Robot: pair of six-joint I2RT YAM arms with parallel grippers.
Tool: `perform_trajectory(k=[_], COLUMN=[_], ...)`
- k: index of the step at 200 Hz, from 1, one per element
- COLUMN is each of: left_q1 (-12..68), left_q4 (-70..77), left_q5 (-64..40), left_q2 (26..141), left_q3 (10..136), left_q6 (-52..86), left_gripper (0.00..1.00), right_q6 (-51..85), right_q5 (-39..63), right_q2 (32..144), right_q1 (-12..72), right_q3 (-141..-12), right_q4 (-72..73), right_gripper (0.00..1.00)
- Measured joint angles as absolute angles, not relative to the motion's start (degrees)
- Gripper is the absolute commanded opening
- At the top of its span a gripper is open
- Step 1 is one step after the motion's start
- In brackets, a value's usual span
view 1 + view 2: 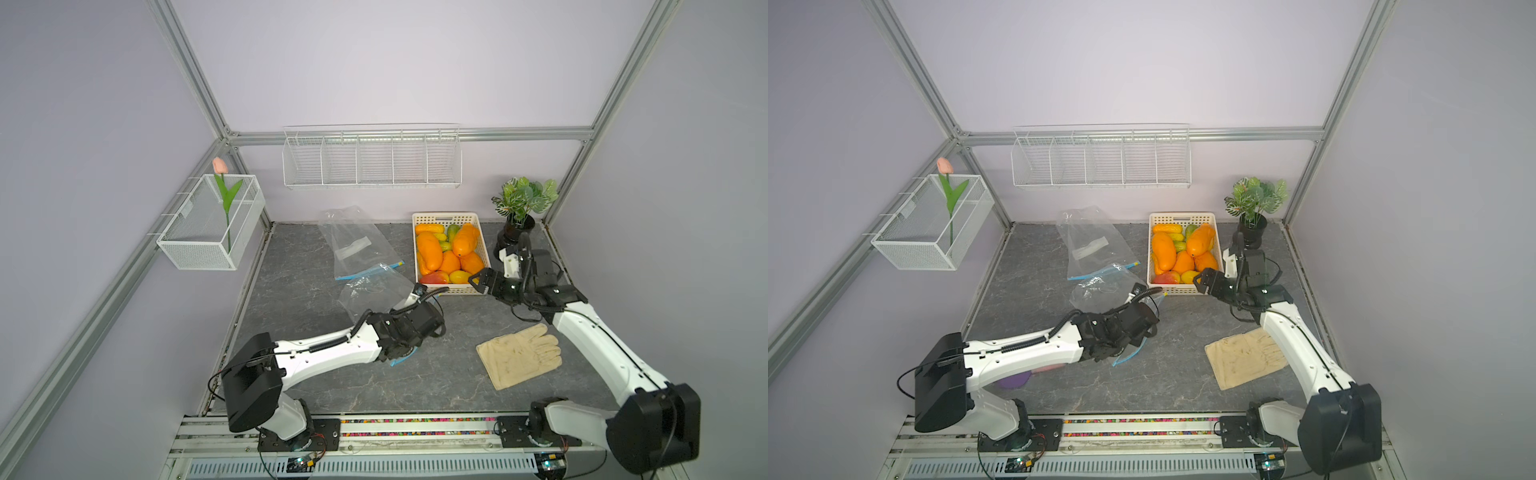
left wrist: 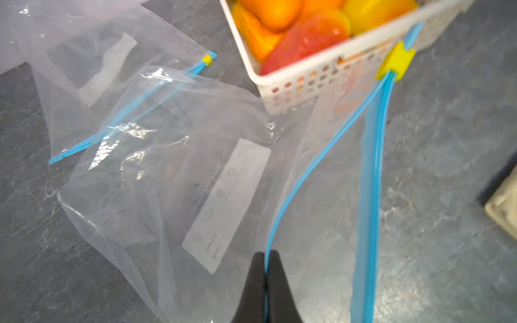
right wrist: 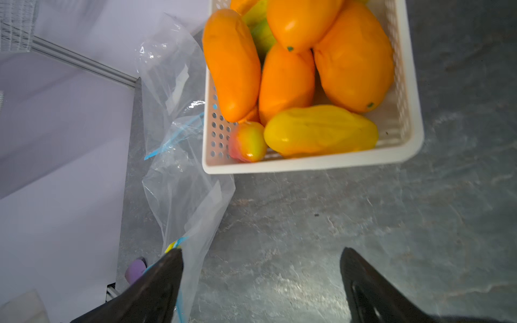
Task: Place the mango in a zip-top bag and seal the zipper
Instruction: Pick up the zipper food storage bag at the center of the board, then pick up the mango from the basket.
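Note:
My left gripper (image 2: 265, 253) is shut on one blue zipper lip (image 2: 302, 173) of a clear zip-top bag (image 2: 195, 181). The bag's mouth gapes, its other lip (image 2: 375, 195) standing apart, and the yellow slider (image 2: 396, 63) sits at the far end by the basket. In a top view this bag (image 1: 374, 291) lies crumpled beyond the left wrist. Several mangoes, orange (image 1: 430, 249), yellow (image 3: 319, 131) and red-green (image 3: 247, 141), fill a white basket (image 1: 451, 217). My right gripper (image 1: 478, 282) is open with nothing between its fingers, just before the basket's near rim (image 3: 307, 165).
A second zip-top bag (image 1: 357, 245) lies flat behind the held one. A cream glove (image 1: 519, 355) lies at front right, under the right arm. A potted plant (image 1: 521, 208) stands in the back right corner. A wire shelf (image 1: 372, 158) and a mesh box with a tulip (image 1: 212, 224) hang on the walls.

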State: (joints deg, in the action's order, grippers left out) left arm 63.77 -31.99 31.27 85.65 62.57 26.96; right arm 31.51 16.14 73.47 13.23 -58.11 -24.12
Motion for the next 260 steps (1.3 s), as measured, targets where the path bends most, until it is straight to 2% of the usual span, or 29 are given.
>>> perform_trajectory(k=[52, 112, 193, 216, 238, 260], left_q1=[59.51, 58.72, 56.42, 55.48, 54.57, 52.95], left_q4=[-33.04, -36.32, -43.48, -43.53, -43.07, -41.89], left_q5=[26.96, 26.94, 28.73, 27.7, 25.52, 22.83], left_q2=[81.67, 77.58, 81.52, 83.29, 84.97, 85.65], left_q3=[62.57, 62.92, 72.77, 72.9, 73.21, 73.21], left_q6=[30.96, 36.77, 42.92, 43.97, 44.73, 45.3], left_gripper=[0.0, 0.0, 0.0, 0.0, 0.0, 0.0], right_q6=[29.32, 20.78, 14.04, 13.41, 13.56, 13.56], right_q5=[8.51, 5.1, 2.76, 2.02, 1.21, 0.86], right_q2=[96.03, 122.83, 133.99, 136.14, 136.42, 135.83], right_q1=[20.93, 22.02, 23.18, 23.53, 23.75, 23.75], right_q3=[-81.91, -109.21, -121.89, -123.76, -123.83, -123.2], right_q4=[-25.54, -34.72, -41.69, -42.22, -42.52, -42.46], right_gripper=[0.89, 0.89, 0.89, 1.0, 0.78, 0.63])
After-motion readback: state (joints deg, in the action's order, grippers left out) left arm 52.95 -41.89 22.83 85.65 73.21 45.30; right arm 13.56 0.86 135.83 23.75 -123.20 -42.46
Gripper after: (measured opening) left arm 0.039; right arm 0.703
